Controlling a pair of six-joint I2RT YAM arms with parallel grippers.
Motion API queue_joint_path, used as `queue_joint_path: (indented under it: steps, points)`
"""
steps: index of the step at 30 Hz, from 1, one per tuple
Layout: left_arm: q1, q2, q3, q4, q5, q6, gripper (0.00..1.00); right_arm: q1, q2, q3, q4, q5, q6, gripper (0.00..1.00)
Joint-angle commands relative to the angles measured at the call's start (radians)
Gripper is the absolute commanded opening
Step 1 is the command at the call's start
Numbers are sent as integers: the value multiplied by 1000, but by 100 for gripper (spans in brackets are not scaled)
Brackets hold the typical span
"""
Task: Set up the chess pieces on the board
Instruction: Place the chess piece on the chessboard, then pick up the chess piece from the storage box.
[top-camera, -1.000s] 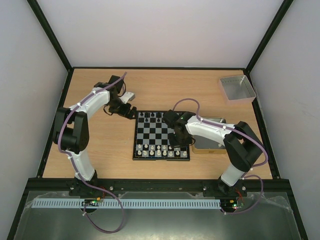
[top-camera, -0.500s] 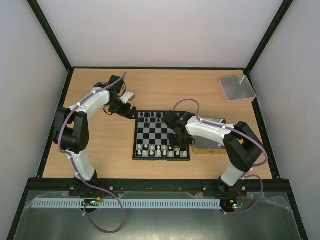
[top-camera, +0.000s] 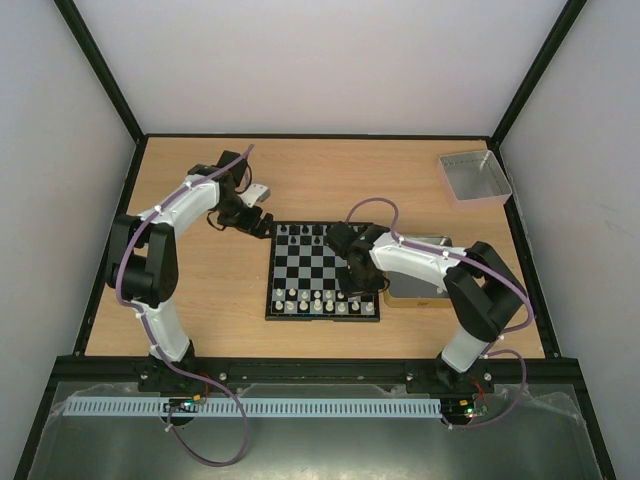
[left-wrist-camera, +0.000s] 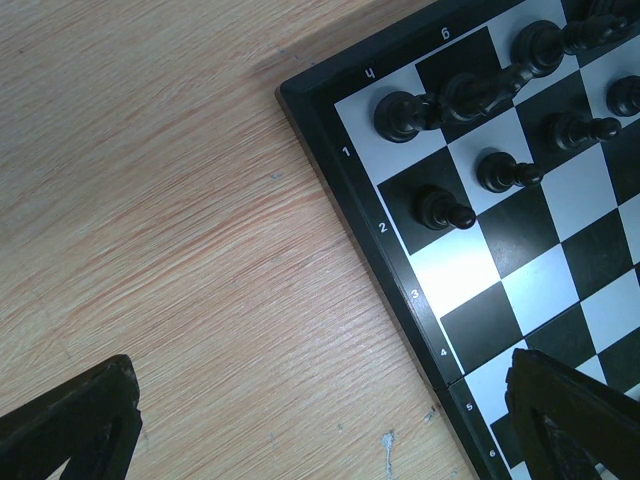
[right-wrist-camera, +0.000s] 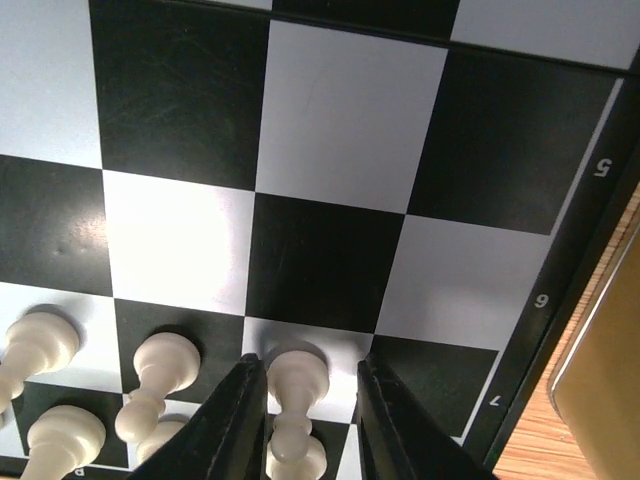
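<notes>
The board (top-camera: 318, 265) lies at the table's middle. Black pieces (top-camera: 300, 231) stand along its far edge and cream-white pieces (top-camera: 315, 300) along its near edge. My right gripper (top-camera: 352, 287) hangs low over the near right squares. In the right wrist view its fingers (right-wrist-camera: 238, 415) stand on either side of a white pawn (right-wrist-camera: 297, 385) that stands upright on a white square, with a gap on the right side. More white pieces (right-wrist-camera: 160, 365) stand to its left. My left gripper (left-wrist-camera: 320, 440) is wide open and empty over bare wood beside the board's corner, near several black pieces (left-wrist-camera: 445, 210).
A tan-rimmed grey tray (top-camera: 425, 290) lies right of the board, partly under my right arm; its edge shows in the right wrist view (right-wrist-camera: 600, 390). A clear grey bin (top-camera: 474, 176) stands at the far right corner.
My right arm has shifted slightly over the board's near right squares. The left arm has not moved.
</notes>
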Motion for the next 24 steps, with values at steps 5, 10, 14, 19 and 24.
queue_joint_path:
  steps: [5,10,14,19,24]
  points:
    - [-5,-17,-8,-8,9,-2,99,4,39,58,-16,43,0,24]
    - [-5,-17,-10,-7,9,-2,99,-11,55,96,-30,70,-2,24]
    - [-6,-15,-8,-10,12,-2,99,-39,61,116,-43,83,-10,23]
    - [-6,-11,-1,-13,12,-1,99,-109,20,141,-82,132,-23,22]
    - [-5,-7,4,-15,12,0,99,-250,-97,138,-171,223,-10,22]
